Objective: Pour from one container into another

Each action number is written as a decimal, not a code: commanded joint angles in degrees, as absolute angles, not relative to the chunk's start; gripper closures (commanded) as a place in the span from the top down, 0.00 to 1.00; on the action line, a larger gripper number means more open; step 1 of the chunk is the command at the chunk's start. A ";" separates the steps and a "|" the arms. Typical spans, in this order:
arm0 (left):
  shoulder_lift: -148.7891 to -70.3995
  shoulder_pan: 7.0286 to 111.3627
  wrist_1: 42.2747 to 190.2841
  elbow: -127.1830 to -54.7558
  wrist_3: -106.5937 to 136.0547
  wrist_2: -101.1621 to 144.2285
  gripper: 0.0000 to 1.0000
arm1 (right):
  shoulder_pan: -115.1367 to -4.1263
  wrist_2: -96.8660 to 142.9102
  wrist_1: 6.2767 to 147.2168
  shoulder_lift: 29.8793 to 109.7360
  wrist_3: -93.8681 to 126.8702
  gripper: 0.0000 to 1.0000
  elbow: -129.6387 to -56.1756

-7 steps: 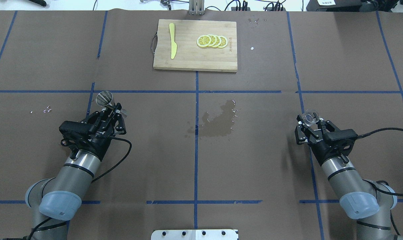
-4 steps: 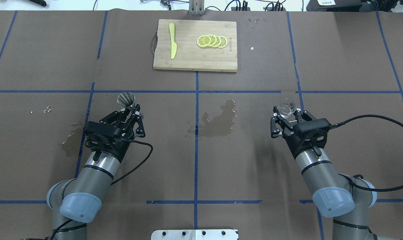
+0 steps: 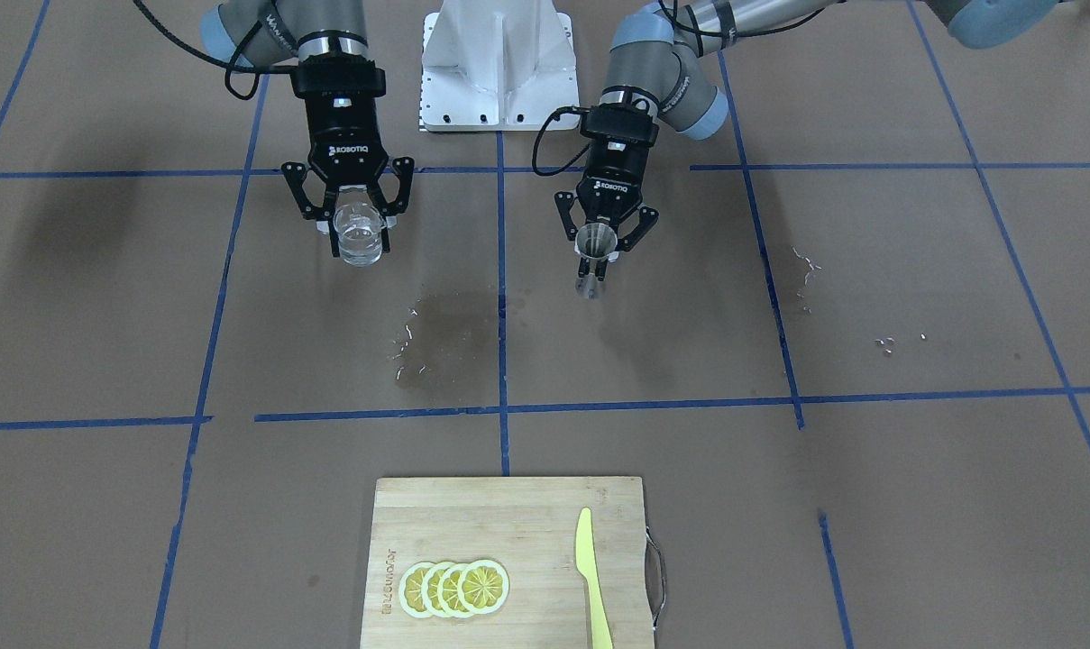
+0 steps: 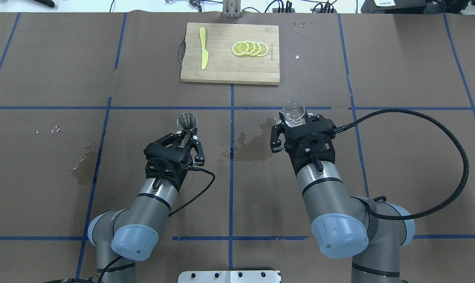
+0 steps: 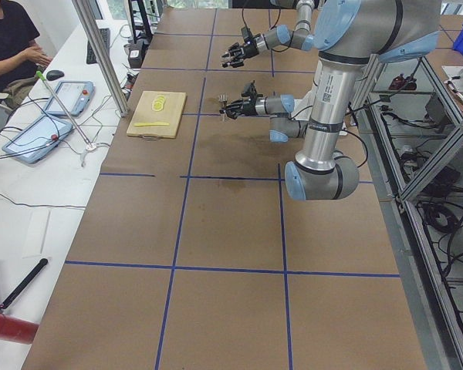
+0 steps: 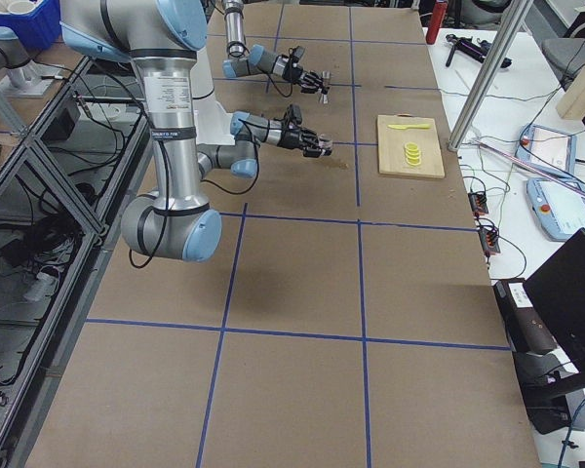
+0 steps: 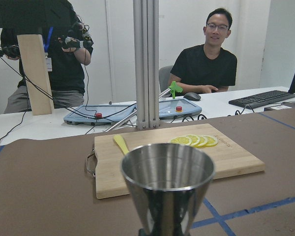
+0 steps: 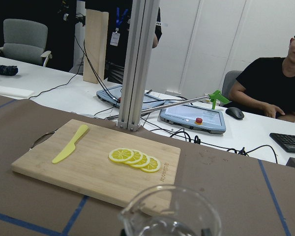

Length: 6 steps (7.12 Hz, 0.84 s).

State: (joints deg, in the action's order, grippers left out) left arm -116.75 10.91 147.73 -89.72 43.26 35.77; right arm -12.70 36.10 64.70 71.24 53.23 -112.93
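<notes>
Jigger (image 4: 187,121) and glass cup (image 4: 293,110) are held above the table (image 4: 44,177), well apart, one on either side of the middle blue tape line. The jigger is clasped upright at its narrow waist by the left gripper (image 4: 188,135). The cup is gripped at its sides by the right gripper (image 3: 358,227), whose fingers are spread fairly wide around it.

From overhead only the jigger's upper mouth is seen. Its lower cone, hanging below the fingers, is shown by the front-facing and side views. The cup's pouring lip is made out only in the right wrist view, at the rim's left.

A dark wet patch (image 3: 445,329) is seen on the table between the two arms. A cutting board (image 4: 229,70) with lemon slices (image 4: 250,48) and a yellow knife (image 4: 203,53) lies at the far edge. People beyond the table are caught only by the wrist and side cameras – not overhead.
</notes>
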 commanded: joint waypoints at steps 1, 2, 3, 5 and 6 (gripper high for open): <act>-118.91 11.34 146.51 -87.99 39.92 38.14 0.00 | -12.57 36.82 67.41 67.52 53.26 0.00 -114.26; -121.87 11.42 146.86 -86.06 39.73 38.23 0.00 | -12.57 36.91 67.50 67.33 53.26 0.00 -114.43; -123.38 11.43 147.13 -85.18 39.81 38.49 0.00 | -12.48 36.91 67.85 67.06 53.17 0.00 -114.52; -125.24 11.43 149.57 -84.99 39.90 42.68 0.00 | -12.39 37.09 79.48 61.90 51.78 0.00 -114.61; -125.59 11.34 149.94 -84.90 39.82 43.76 0.00 | -12.48 37.09 80.50 61.35 48.46 0.00 -114.78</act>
State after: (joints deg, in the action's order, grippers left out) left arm -124.92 11.41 149.01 -85.07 39.88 41.80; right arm -12.44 37.05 77.34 62.81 51.33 -114.63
